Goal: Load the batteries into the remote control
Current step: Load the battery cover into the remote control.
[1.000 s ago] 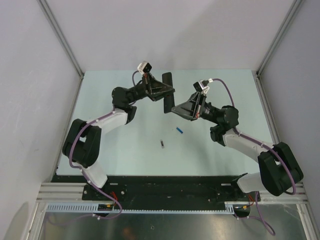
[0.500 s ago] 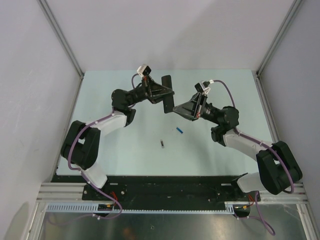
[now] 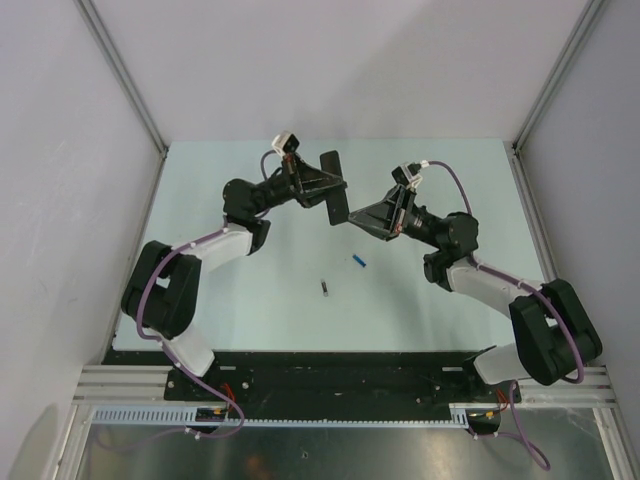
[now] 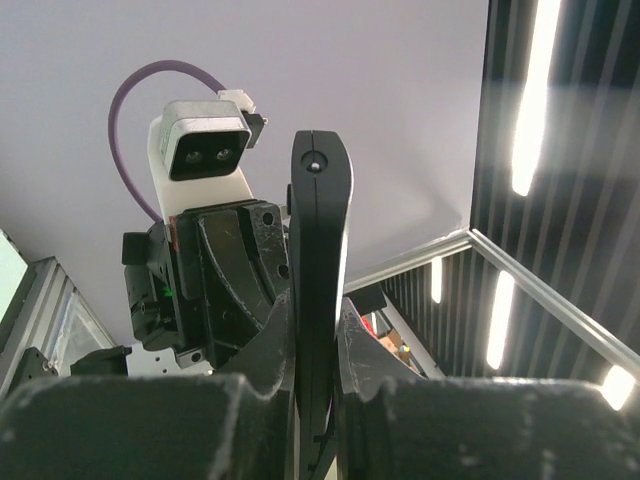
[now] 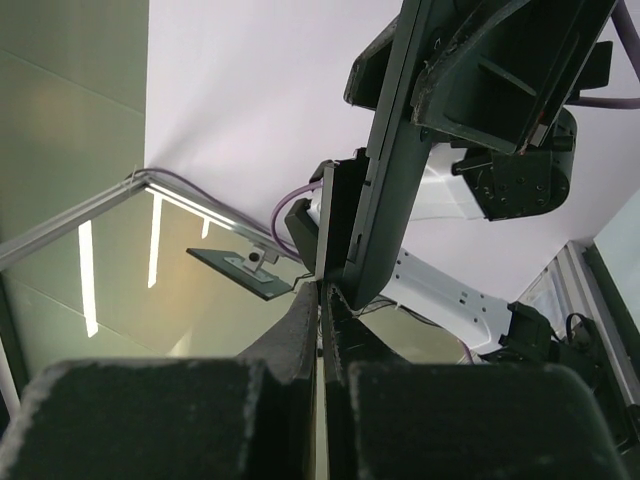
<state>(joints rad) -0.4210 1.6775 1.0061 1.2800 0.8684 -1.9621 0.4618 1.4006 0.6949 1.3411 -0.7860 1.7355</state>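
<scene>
My left gripper (image 3: 336,192) is shut on the remote control (image 3: 331,165), a slim black bar held in the air over the far middle of the table. In the left wrist view the remote (image 4: 320,200) stands edge-on between the fingers (image 4: 262,340). My right gripper (image 3: 352,217) is shut, its tips against the remote's lower end. In the right wrist view the remote (image 5: 390,180) rises from the closed fingertips (image 5: 305,310); I cannot tell whether they pinch its back panel. A blue battery (image 3: 358,261) and a dark battery (image 3: 325,288) lie on the table below.
The pale green table (image 3: 220,300) is fenced by white walls and metal posts at the back corners (image 3: 163,152). The black base rail (image 3: 320,365) runs along the near edge. Both arms meet above the far middle.
The left arm has drawn slightly left and the remote has tilted a little. The right gripper has stayed at the remote's lower end. The batteries have not moved.
</scene>
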